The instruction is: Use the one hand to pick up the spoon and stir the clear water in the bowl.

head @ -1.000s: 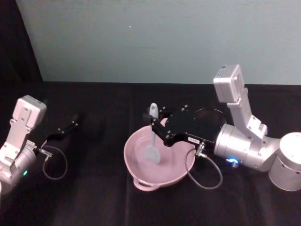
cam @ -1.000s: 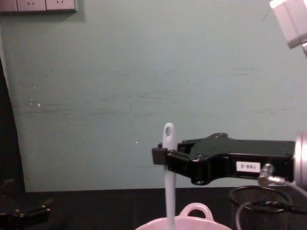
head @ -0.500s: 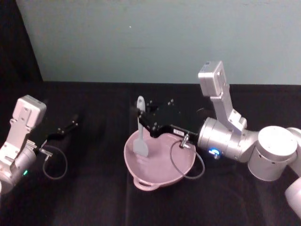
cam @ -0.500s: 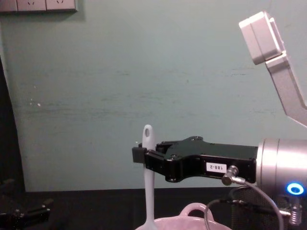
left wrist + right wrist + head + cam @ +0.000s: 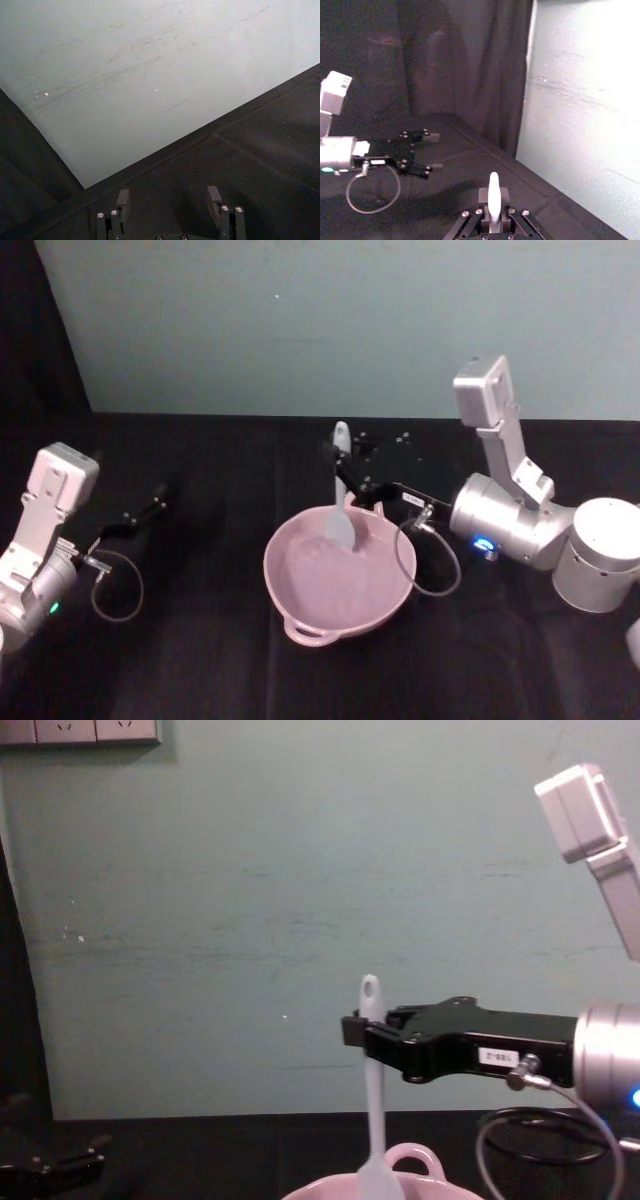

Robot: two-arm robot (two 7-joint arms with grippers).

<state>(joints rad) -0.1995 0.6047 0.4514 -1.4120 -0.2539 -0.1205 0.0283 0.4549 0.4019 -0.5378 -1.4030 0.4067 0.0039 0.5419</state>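
Presently our right gripper [image 5: 344, 470] clamps the white spoon [image 5: 341, 512] upright, blade inside the pink bowl [image 5: 300, 622] at mid-table [image 5: 190, 660]; its white label [image 5: 497, 1057] reads 188-2. Our left gripper [image 5: 169, 201] sits parked near the left edge, jaws apart.

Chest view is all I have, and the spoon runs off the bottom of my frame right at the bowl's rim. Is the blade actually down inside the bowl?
Observer: Yes. In the head view the spoon's blade sits inside the bowl, close to its far rim.
Operator: Is the handle seated squarely in the grip?
Observer: In the right wrist view the handle stands upright between the right gripper's fingers, with its end poking out above them.
Operator: Where is the other arm?
Observer: The left gripper is parked over the table, well to the left of the bowl, and the left wrist view shows its fingers apart.
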